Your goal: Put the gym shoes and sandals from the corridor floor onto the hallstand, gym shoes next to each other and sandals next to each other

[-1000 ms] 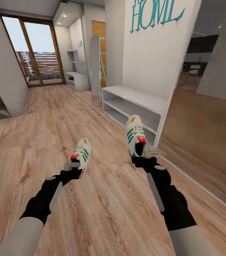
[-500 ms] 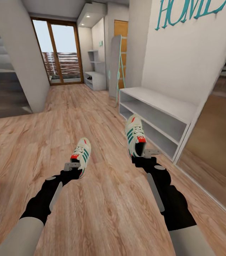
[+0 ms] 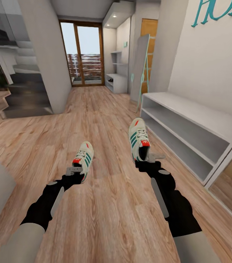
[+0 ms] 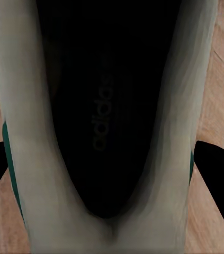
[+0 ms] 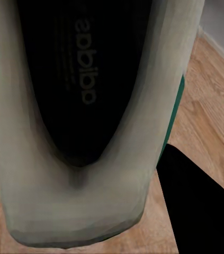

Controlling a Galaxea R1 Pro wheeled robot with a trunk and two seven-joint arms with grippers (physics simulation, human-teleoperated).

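Both our arms reach out in front of us, black at the wrists and pale grey higher up, with the left arm angled in a little from the left and the right arm angled in from the right. Our left gripper (image 3: pixel 75 174) has its jaws closed on the heel of one gym shoe (image 3: pixel 83 156) and holds it up in the air, toe pointing away. Our right gripper (image 3: pixel 147 161) has its jaws closed on the heel of the other gym shoe (image 3: pixel 137 137), a bit higher and farther forward than the left one.
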